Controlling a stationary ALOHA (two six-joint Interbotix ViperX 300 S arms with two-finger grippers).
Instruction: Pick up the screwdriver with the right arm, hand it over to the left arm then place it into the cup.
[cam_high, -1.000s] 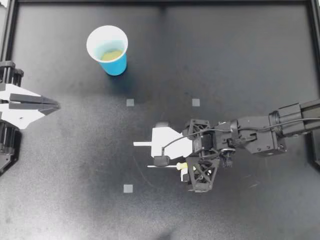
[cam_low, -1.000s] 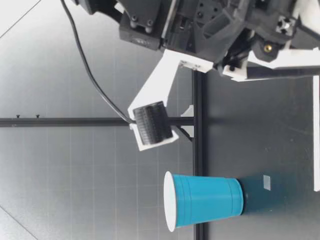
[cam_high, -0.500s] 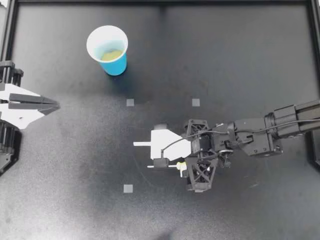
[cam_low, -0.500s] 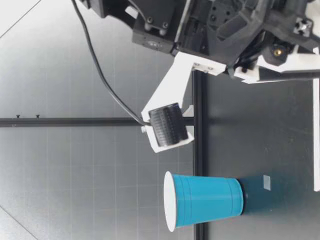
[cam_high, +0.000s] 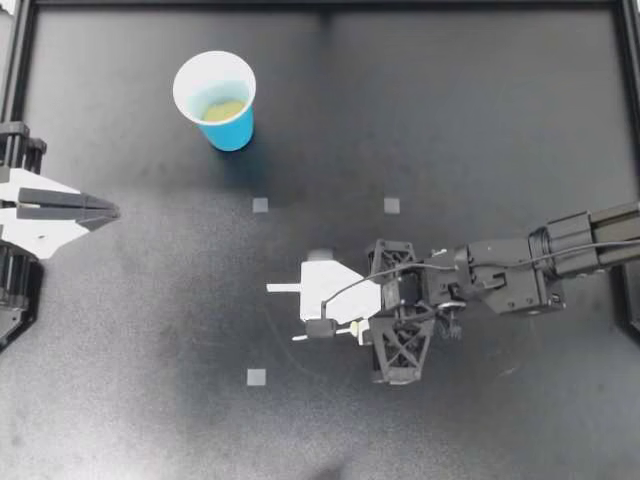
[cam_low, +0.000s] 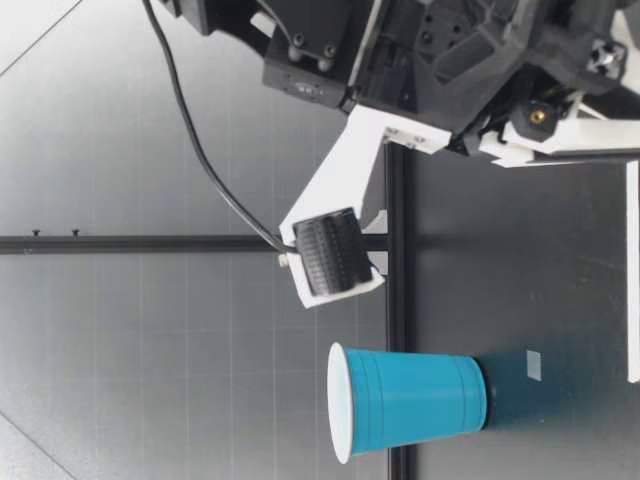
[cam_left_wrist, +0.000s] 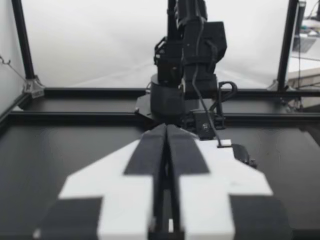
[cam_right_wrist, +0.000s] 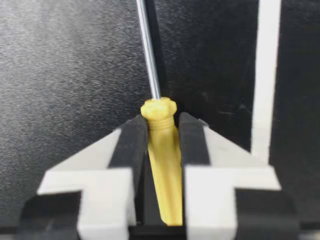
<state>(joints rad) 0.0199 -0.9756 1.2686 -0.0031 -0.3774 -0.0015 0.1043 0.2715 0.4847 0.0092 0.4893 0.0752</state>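
Right gripper (cam_high: 338, 322) shifted, clamps screwdriver (cam_high: 352, 328) handle; shaft points straight ahead.

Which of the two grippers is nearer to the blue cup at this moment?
Left. My left gripper sits shut at the table's edge, a short diagonal from the cup. My right gripper, shut on the screwdriver, is near mid-table, farther from it.

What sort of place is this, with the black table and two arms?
Probably a robotics lab test bench: a black table inside a black frame, a left arm and a right arm reaching in from its sides, small square markers on the surface.
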